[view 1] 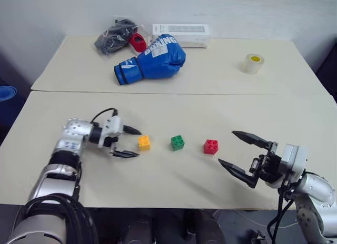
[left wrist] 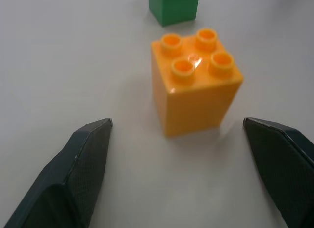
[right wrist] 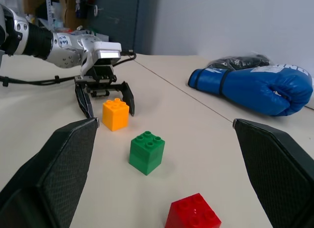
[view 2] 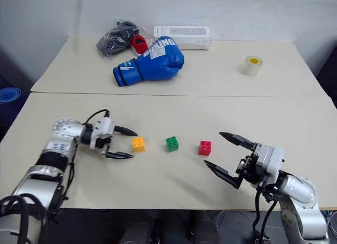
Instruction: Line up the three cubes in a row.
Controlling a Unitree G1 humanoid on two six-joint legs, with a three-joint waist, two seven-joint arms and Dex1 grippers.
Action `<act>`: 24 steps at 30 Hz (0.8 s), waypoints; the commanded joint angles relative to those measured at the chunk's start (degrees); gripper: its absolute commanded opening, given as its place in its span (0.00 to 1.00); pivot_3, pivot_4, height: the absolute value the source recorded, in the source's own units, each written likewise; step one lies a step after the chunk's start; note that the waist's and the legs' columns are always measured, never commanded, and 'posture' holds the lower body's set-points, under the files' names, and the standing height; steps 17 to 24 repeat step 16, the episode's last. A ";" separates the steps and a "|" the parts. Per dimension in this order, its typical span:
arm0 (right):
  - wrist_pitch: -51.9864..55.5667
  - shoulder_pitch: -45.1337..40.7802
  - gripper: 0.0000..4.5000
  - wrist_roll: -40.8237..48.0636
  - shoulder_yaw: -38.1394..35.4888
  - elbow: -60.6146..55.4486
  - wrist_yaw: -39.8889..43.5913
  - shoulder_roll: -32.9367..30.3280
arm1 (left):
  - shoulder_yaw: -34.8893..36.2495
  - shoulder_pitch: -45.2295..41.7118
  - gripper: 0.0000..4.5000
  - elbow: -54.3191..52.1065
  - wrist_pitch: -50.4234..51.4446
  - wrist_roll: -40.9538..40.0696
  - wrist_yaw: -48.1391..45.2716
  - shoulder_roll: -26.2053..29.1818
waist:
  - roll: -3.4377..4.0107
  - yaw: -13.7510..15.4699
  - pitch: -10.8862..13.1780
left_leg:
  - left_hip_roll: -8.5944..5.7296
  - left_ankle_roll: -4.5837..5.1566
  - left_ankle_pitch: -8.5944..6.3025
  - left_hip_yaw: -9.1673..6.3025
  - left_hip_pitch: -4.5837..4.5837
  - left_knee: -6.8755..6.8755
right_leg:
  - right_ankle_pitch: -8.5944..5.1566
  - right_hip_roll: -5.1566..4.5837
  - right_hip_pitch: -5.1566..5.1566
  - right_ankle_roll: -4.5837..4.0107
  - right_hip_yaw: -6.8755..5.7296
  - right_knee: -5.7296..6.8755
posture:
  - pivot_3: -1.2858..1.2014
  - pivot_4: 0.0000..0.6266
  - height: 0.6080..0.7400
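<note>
Right gripper (view 1: 243,154) near red cube (view 1: 210,146)

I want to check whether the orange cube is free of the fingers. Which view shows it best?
The left wrist view: the orange cube sits close up, standing clear between the open left gripper fingers. Both eye views show it small beside that gripper; the right wrist view shows it from the far side.

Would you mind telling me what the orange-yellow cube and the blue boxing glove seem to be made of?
The orange-yellow cube looks like hard moulded plastic with a glossy finish: crisp edges, hollow round studs on top and a bright highlight on them. The blue boxing glove appears to be padded leather or vinyl, which of the two is unclear, smooth and slightly shiny, with soft rounded bulges and white print.
</note>
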 commanded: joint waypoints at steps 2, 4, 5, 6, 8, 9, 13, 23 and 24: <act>0.75 -1.59 1.00 3.06 -6.68 4.72 6.53 -6.66 | 6.60 7.29 1.00 -11.48 5.90 -6.82 -2.22 6.15 | 0.01 -0.02 0.01 | 0.00 0.01 0.00 -0.01 -0.01 0.00 | 0.00 -0.13 0.00 0.00 -0.01 -0.02 | 0.52 0.24 1.00; -0.11 -1.00 1.00 2.64 -8.58 8.02 12.89 -11.18 | 10.18 13.22 1.00 -18.66 8.12 -9.38 0.02 9.02 | 0.03 -0.02 0.02 | -0.02 0.03 -0.01 -0.03 -0.01 0.01 | 0.00 -0.32 0.01 0.00 -0.02 -0.01 | 0.52 0.24 1.00; -0.13 -0.87 1.00 2.48 -9.36 9.94 15.44 -13.23 | 11.83 16.48 1.00 -21.85 8.85 -9.86 1.38 10.44 | 0.03 0.02 0.02 | -0.04 0.06 -0.02 -0.04 -0.01 0.00 | 0.00 -0.36 0.01 0.00 -0.03 -0.03 | 0.52 0.24 1.00; -0.06 -1.20 1.00 2.32 -10.01 12.06 17.52 -15.05 | 13.64 19.80 1.00 -24.63 9.94 -10.55 2.34 11.77 | 0.03 0.02 0.02 | -0.04 0.07 -0.03 -0.09 -0.01 0.00 | 0.00 -0.39 0.04 0.00 -0.07 -0.06 | 0.52 0.24 1.00; -1.91 -3.42 1.00 1.23 -10.56 17.01 20.96 -17.51 | 16.93 25.32 1.00 -28.23 11.10 -11.16 4.23 13.91 | 0.04 0.07 0.02 | -0.06 0.10 -0.04 -0.12 0.01 0.01 | 0.00 -0.46 0.09 0.00 -0.08 -0.09 | 0.52 0.24 1.00; -3.16 -5.11 1.00 0.47 -10.55 19.68 22.28 -18.31 | 18.49 27.64 1.00 -29.34 11.30 -11.19 5.21 14.71 | 0.05 0.04 0.03 | -0.08 0.11 -0.04 -0.15 0.01 0.01 | 0.00 -0.51 0.11 0.00 -0.11 -0.11 | 0.52 0.24 1.00; -6.99 -12.27 1.00 -2.30 -8.83 29.56 26.48 -19.73 | 22.93 34.50 1.00 -34.50 14.81 -12.92 8.29 15.60 | 0.13 0.13 0.08 | -0.15 0.12 -0.06 -0.16 0.07 0.01 | 0.00 -0.66 0.11 0.00 -0.10 -0.25 | 0.52 0.24 1.00; -7.91 -15.45 1.00 -3.77 -7.19 32.75 27.51 -19.02 | 23.64 36.44 1.00 -36.82 17.60 -13.26 9.33 15.91 | 0.17 0.38 0.10 | -0.15 0.09 -0.06 -0.23 0.04 0.00 | -0.01 -0.69 0.09 -0.02 -0.16 -0.24 | 0.52 0.24 1.00; -7.91 -15.45 1.00 -3.77 -7.19 32.75 27.51 -19.02 | 23.64 36.44 1.00 -36.82 17.60 -13.26 9.33 15.91 | 0.17 0.38 0.10 | -0.15 0.09 -0.06 -0.23 0.04 0.00 | -0.01 -0.69 0.09 -0.02 -0.16 -0.24 | 0.52 0.24 1.00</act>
